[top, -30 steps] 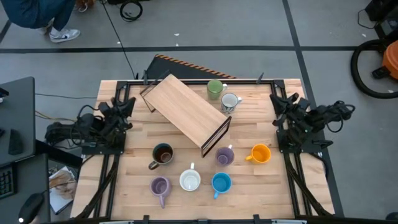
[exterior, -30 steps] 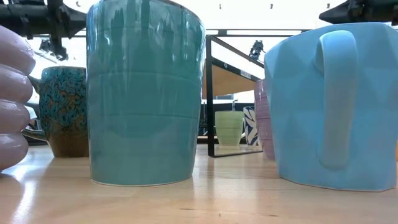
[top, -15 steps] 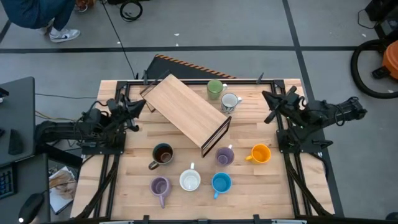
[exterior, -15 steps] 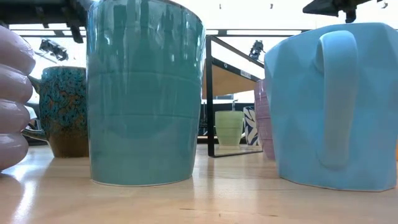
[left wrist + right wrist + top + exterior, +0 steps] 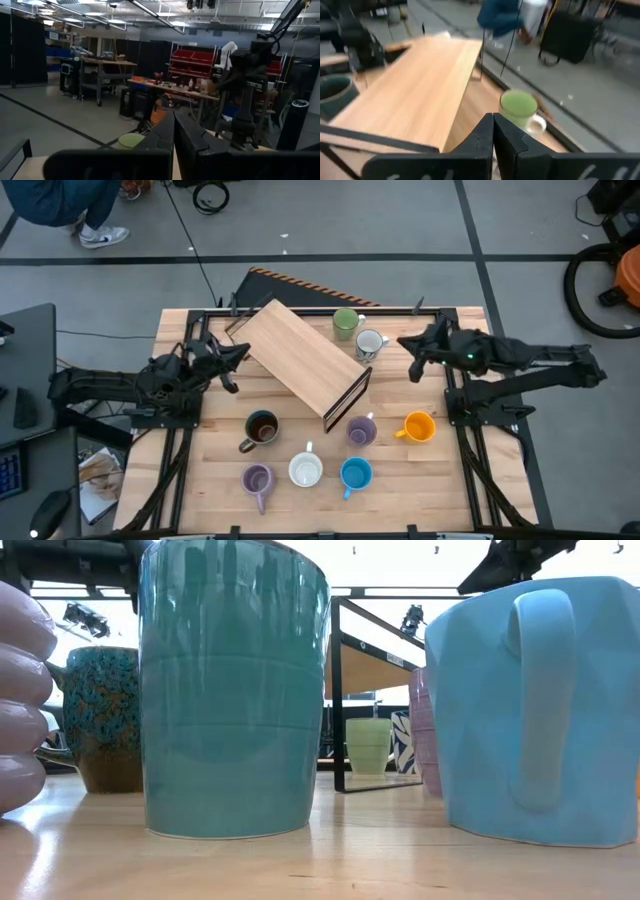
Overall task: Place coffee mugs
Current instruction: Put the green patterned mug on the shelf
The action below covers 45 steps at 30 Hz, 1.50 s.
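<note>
A: Mugs?
B: Eight sitting on the table [image 5: 440, 480]. Green mug [image 5: 346, 323] and patterned white mug [image 5: 369, 344] at the far edge, beside the tilted wooden shelf [image 5: 300, 360]. Dark brown mug [image 5: 261, 428], lavender mug [image 5: 361, 430] and orange mug [image 5: 418, 426] sitting mid-table. Second lavender mug [image 5: 257, 479], plain white mug [image 5: 305, 470] and blue mug [image 5: 355, 474] lining the near row.
A: Grippers?
B: Left gripper [image 5: 234, 367] hovering near the shelf's left end, fingers pressing together, carrying nothing. Right gripper [image 5: 412, 355] hanging right of the patterned mug, fingers [image 5: 485, 137] closing on nothing, pointing at the green mug.
</note>
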Motion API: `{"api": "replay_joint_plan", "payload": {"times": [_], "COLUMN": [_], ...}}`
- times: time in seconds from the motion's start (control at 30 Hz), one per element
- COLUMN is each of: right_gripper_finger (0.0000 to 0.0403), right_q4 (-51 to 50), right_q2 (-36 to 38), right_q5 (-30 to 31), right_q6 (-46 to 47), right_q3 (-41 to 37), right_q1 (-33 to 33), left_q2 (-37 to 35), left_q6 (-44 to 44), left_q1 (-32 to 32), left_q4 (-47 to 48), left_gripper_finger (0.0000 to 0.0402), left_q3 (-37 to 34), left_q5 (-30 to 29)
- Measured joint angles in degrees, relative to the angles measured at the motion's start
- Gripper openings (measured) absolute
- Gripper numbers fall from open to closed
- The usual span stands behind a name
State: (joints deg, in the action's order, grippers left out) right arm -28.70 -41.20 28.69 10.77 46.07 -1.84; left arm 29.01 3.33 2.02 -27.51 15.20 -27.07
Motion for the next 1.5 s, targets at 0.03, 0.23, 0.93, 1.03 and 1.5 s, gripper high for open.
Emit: {"api": "replay_joint_plan", "payload": {"times": [0.03, 0.23, 0.93, 1.03, 1.5], "right_gripper_finger": [0.0014, 0.0022, 0.0186, 0.0189, 0.0180], "right_q4": [-1.7, -14.5, -30.3, -29.6, -26.0], "right_q2": [-1.0, -9.1, -27.0, -29.1, -46.5], "right_q5": [-1.6, -5.5, -5.9, -7.4, -18.7], "right_q6": [0.6, 5.1, -1.6, -6.5, -23.1], "right_q3": [0.8, 7.1, 26.3, 28.0, 40.3], "right_q1": [-0.3, 0.4, -0.9, -5.2, -22.9], "left_q2": [0.2, 1.3, 10.0, 10.0, 10.0], "left_q6": [0.0, -1.1, -1.1, -1.0, -1.0], "left_q1": [0.0, 0.0, 0.0, 0.0, 0.0], "left_q4": [-0.1, -2.1, -5.9, -5.7, -5.3], "left_gripper_finger": [0.0009, 0.0027, 0.0128, 0.0128, 0.0128], "left_q3": [0.0, 0.0, 0.0, 0.0, 0.0], "left_q5": [0.3, 0.3, 10.6, 10.6, 10.6]}}
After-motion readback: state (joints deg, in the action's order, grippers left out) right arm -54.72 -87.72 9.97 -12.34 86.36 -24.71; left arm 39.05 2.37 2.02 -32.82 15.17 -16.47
